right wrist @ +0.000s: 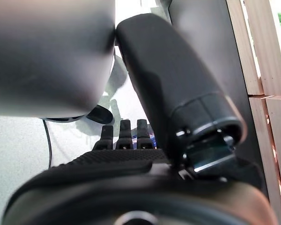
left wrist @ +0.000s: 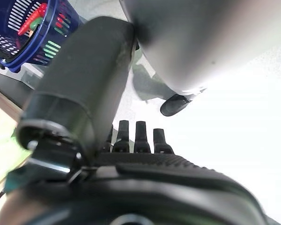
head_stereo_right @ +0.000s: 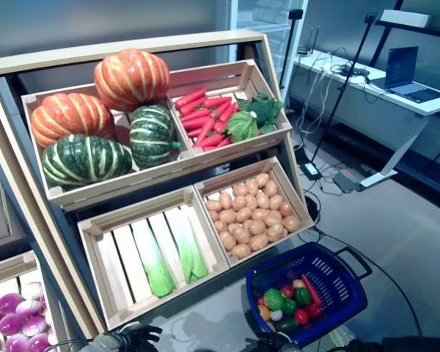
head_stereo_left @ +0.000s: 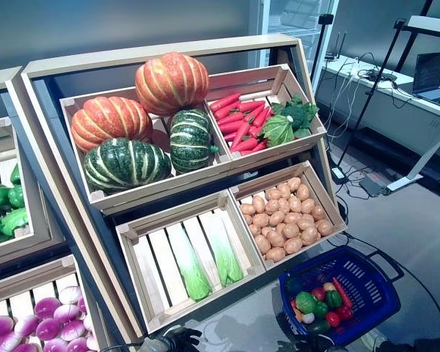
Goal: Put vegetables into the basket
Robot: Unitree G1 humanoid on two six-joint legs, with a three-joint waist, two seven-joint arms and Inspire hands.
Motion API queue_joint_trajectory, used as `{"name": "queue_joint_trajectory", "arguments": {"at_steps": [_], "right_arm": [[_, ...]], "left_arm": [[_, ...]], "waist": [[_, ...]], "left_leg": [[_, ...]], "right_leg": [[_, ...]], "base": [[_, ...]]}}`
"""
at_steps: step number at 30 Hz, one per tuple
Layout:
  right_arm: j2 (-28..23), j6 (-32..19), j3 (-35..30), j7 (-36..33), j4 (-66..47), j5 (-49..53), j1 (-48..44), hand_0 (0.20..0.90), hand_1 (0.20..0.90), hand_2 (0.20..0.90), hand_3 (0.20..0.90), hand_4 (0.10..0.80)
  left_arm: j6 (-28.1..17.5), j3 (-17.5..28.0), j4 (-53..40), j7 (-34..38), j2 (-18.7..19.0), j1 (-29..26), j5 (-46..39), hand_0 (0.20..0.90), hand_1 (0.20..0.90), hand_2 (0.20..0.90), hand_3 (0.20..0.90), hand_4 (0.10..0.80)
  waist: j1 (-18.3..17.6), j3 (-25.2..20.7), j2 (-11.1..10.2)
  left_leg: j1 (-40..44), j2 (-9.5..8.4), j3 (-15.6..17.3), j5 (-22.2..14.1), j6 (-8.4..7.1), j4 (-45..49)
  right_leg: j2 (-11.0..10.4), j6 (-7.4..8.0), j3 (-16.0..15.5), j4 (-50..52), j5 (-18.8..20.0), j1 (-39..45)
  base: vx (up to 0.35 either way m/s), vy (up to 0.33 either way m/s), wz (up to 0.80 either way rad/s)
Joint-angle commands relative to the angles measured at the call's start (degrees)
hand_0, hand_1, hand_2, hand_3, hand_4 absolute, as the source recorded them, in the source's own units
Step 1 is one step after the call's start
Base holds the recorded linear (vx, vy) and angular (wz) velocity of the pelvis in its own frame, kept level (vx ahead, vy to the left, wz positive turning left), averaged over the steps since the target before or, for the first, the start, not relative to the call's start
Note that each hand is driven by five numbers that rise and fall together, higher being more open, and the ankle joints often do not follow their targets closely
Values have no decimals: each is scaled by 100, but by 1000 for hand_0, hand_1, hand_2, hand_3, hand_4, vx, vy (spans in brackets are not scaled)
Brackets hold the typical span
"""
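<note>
The blue plastic basket [head_stereo_left: 372,286] stands on the floor at the lower right of the wooden vegetable stand [head_stereo_left: 103,204]. It holds green peppers [head_stereo_left: 306,301], red tomatoes [head_stereo_left: 332,319], a long red vegetable [head_stereo_left: 342,292] and other small pieces. The basket also shows in the left wrist view [left wrist: 18,33]. My left hand [left wrist: 140,161] hangs low beside me with straight fingers [left wrist: 141,133] pointing at the floor, holding nothing. My right hand [right wrist: 124,159] hangs the same way, fingers [right wrist: 125,133] straight and empty. Both hands are close to the basket and the crates.
A second stand [head_stereo_left: 15,220] is at the left. A white desk [head_stereo_left: 396,95] with a laptop, a black pole stand [head_stereo_left: 367,95] and floor cables are at the right back. Grey floor lies around the basket.
</note>
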Motion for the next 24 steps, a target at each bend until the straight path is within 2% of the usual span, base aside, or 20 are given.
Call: {"name": "queue_joint_trajectory", "arguments": {"at_steps": [1,24], "right_arm": [[38,-101,190,148,152,17,-591,900,900,900,900,800],[22,-95,177,183,151,-39,-578,900,900,900,900,800]], "left_arm": [[-266,6,205,83,23,-545,85,900,900,900,900,800],[-246,22,182,42,30,-535,30,900,900,900,900,800]], "waist": [[28,244,-166],[19,241,-164]], "left_leg": [[42,155,-302,-209,-209,48],[42,162,-312,-209,-205,48]], "right_leg": [[-257,270,-15,33,-183,471],[-243,263,8,33,-192,467]], "base": [[0,0,0],[0,0,0]]}}
